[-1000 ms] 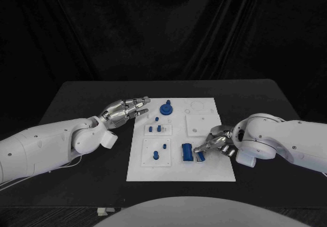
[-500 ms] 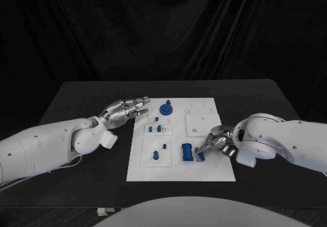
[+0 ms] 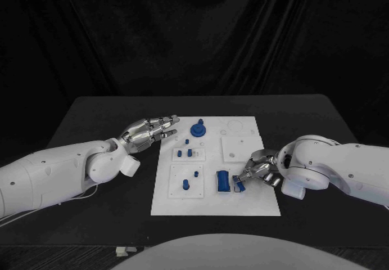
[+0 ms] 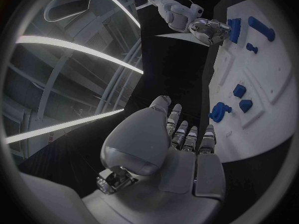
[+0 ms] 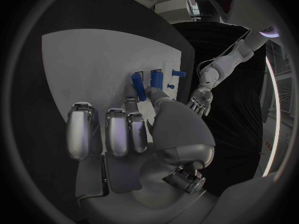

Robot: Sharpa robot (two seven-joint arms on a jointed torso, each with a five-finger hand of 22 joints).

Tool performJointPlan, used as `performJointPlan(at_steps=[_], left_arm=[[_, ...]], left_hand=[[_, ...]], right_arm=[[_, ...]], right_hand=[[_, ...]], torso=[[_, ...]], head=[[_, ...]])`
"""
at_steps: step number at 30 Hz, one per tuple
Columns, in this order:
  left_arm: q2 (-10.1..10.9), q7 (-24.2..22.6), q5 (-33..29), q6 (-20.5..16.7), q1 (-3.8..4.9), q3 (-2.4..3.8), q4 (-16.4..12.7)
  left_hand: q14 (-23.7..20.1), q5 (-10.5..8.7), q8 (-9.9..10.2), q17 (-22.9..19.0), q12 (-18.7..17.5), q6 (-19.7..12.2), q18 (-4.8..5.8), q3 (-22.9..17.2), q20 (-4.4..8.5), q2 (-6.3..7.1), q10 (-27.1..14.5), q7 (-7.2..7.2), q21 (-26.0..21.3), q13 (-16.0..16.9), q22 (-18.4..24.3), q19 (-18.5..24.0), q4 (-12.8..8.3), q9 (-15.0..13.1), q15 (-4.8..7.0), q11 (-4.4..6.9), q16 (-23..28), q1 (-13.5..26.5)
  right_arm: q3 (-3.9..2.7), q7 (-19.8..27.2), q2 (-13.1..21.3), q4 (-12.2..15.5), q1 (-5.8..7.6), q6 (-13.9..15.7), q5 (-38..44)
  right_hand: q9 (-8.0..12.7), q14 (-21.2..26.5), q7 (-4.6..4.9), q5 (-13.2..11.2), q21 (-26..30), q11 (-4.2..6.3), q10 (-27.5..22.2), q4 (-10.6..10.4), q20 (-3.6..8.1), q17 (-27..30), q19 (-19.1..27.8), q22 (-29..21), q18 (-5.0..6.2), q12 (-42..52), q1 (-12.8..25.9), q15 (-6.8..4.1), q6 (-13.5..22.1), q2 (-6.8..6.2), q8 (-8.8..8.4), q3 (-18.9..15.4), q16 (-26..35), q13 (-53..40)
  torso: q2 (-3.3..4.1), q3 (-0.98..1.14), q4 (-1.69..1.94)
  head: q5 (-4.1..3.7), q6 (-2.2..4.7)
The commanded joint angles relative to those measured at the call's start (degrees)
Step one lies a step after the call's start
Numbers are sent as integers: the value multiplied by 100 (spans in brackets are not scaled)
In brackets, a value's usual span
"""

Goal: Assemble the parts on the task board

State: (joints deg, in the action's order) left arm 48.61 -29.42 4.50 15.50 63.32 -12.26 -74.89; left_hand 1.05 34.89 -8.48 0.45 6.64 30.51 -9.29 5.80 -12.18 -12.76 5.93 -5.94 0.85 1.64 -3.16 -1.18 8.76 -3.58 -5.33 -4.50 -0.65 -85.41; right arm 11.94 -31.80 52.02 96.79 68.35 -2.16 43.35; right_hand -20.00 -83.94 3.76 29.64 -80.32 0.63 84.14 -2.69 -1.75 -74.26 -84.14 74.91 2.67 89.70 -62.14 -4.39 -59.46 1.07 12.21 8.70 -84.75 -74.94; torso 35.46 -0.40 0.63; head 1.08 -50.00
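Note:
The white task board (image 3: 243,205) (image 4: 269,89) (image 5: 93,64) lies mid-table. My right hand (image 3: 258,170) (image 5: 140,129) is over its near right part and pinches a small blue part (image 3: 239,185) (image 5: 137,87) between thumb and a finger, just right of a long blue block (image 3: 221,181) (image 5: 157,78). My left hand (image 3: 149,133) (image 4: 181,144) hovers beside the board's far left edge, fingers straight and apart, holding nothing. A round blue part (image 3: 198,130) (image 4: 219,112) stands at the far end. Small blue pegs (image 3: 185,152) and another blue piece (image 3: 186,183) sit in the left insets.
The black table (image 3: 97,112) reaches well beyond the board on every side. A square white inset (image 3: 236,147) and ring-shaped recesses (image 3: 235,125) mark the board's far right. My right hand (image 4: 209,30) also appears in the left wrist view, and my left hand (image 5: 199,101) in the right wrist view.
My right hand's fingers have moved only slightly at the small blue part, which sits about where it was. The left hand has stayed still.

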Motion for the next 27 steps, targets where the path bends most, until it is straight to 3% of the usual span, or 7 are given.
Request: performJointPlan(at_steps=[1, 6, 10, 18, 20, 22, 27], left_arm=[[-10, -54, -14, 83, -10, 5, -4], [-13, -50, -14, 84, -10, 5, -1], [-18, -39, -14, 87, -11, 5, 3], [-25, -26, -14, 95, -13, 5, 9], [-25, -24, -14, 96, -14, 5, 9], [-24, -23, -13, 98, -15, 5, 10], [-21, -22, -13, 102, -18, 5, 8]], left_hand=[[4, 29, -21, 5, 20, 15, -112, -47, -51, -23, 0, -19, -8, 7, 8, 8, -9, -8, -48, -36, -33, -55], [4, 31, -21, 5, 20, 15, -112, -59, -51, -30, 0, -19, -8, 6, 9, 8, -15, -8, -49, -36, -33, -57], [5, 31, -22, 6, 21, 17, -112, -67, -51, -34, 0, -19, -8, 7, 8, 8, -19, -8, -49, -36, -34, -59], [5, 31, -22, 6, 21, 17, -112, -67, -51, -34, 0, -19, -8, 7, 8, 8, -19, -8, -49, -36, -34, -59], [3, 30, -22, 5, 19, 14, -112, -78, -51, -38, -2, -19, -9, 6, 12, 9, -26, -7, -48, -36, -33, -61], [3, 30, -22, 5, 19, 14, -112, -78, -51, -38, -2, -19, -9, 6, 12, 9, -26, -7, -48, -36, -33, -61], [3, 30, -22, 5, 19, 14, -112, -78, -51, -38, -2, -19, -9, 6, 12, 9, -26, -7, -48, -36, -33, -61]], right_arm=[[1, -90, 13, 14, -15, -46, 19], [1, -92, 21, 19, -15, -42, 19], [1, -96, 25, 21, -15, -37, 19], [1, -110, 29, 31, -15, -47, 19], [1, -115, 31, 35, -15, -43, 19], [1, -119, 34, 39, -15, -41, 19], [1, -126, 49, 51, -15, -34, 28]], right_hand=[[3, -344, -38, 42, 30, 34, 586, -3, 2, -1, -161, 1181, -20, 30, 4, -26, -25, 39, 27, 35, 12, -1506], [11, -345, -43, -442, 28, 40, 586, -149, 6, -5, -162, 1182, -21, 30, 232, -30, -75, 12, 51, -42, 10, -1506], [18, -348, -48, -414, 21, 45, 586, -308, 8, -15, -166, 1185, -22, 30, 411, -34, -106, 68, 64, -72, 5, -1506], [-11, -348, -92, -638, 25, 82, 586, -516, 28, -17, -164, 1184, -20, 30, 637, -62, -236, 58, 145, -160, 3, -1506], [-37, -349, -108, -759, 46, 96, 586, -541, 38, -21, -155, 1177, -15, 30, 659, -72, -269, 33, 178, -188, 1, -1506], [-133, -345, -140, -1115, 58, 126, 586, -588, 60, -8, -149, 1173, -12, 30, 699, -97, -323, -38, 276, -273, 6, -1506], [-244, -347, -151, -1368, 62, 137, 586, -594, 77, -16, -148, 1172, -12, 30, 667, -110, -263, -106, 375, -353, 4, -1506]], torso=[[3, -1, 1], [4, 0, 2], [2, 0, 0], [1, 1, 0], [1, 1, 0], [1, 1, 0], [3, 1, 1]], head=[[-1, 0], [7, 0], [18, 0], [52, 0], [53, 0], [55, 0], [54, 0]])
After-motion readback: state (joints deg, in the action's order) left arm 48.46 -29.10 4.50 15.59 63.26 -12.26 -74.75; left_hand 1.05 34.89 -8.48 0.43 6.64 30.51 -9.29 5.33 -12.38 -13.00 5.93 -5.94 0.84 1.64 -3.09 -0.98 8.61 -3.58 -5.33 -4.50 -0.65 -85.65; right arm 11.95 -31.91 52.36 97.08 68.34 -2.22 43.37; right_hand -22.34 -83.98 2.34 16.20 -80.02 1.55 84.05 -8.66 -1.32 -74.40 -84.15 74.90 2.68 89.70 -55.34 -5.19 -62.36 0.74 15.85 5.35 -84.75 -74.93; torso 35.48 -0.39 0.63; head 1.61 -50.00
